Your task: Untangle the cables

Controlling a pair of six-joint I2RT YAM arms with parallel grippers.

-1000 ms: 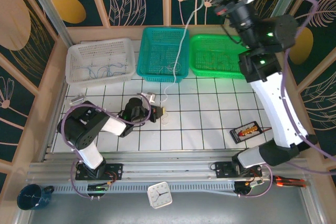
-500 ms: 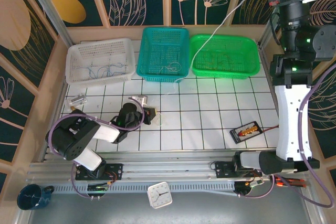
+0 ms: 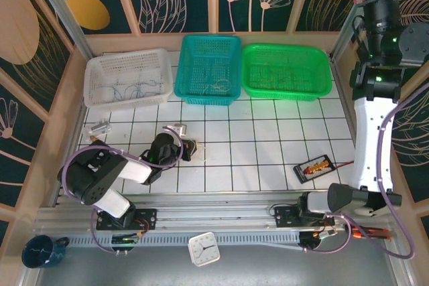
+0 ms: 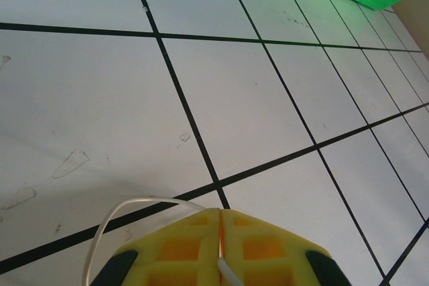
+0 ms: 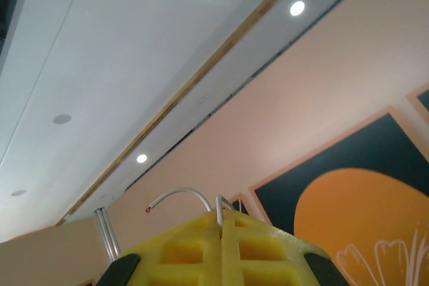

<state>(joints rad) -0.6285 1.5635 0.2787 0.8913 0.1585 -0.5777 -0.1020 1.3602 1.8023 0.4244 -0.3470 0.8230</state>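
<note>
Far left, at the back of the table [image 3: 268, 145]: white basket [image 3: 100, 72] with thin bluish cables [image 3: 134, 88] inside, curly strands spread mostly side to side along the basket's length. Just in front of it on the tiles, a small clear piece [image 3: 99, 126].

Next along, left gripper [image 3: 193, 149] low over the tiles, pointing right, well in front of the teal basket [image 3: 209, 65]. Seen from the left wrist: yellow pads [image 4: 194, 222] pressed together, clamped on a white cable [image 4: 144, 199]. Leaves the seam, arcs up and leftward just above the tile, then bends down past the left pad toward the bottom edge; long axis roughly side to side. Ahead of the pads, bare white tile and black grid lines, basket edges far beyond.

Centre: a few pale strands [image 3: 218, 86] in the teal basket, too thin to tell direction. Just beside it, green basket [image 3: 322, 75].

Right: orange-and-black object [image 3: 315, 165] lying slantwise on the tiles, well apart from the left gripper. Right arm [image 3: 369, 125] reared upright at the table's right edge. From the right wrist: right gripper [image 5: 221, 216] aimed at the ceiling [image 5: 100, 45], pads closed on a short white cable [image 5: 179, 191]. Rises from the seam, curls over to the left, ends in a bare coppery tip.
</note>
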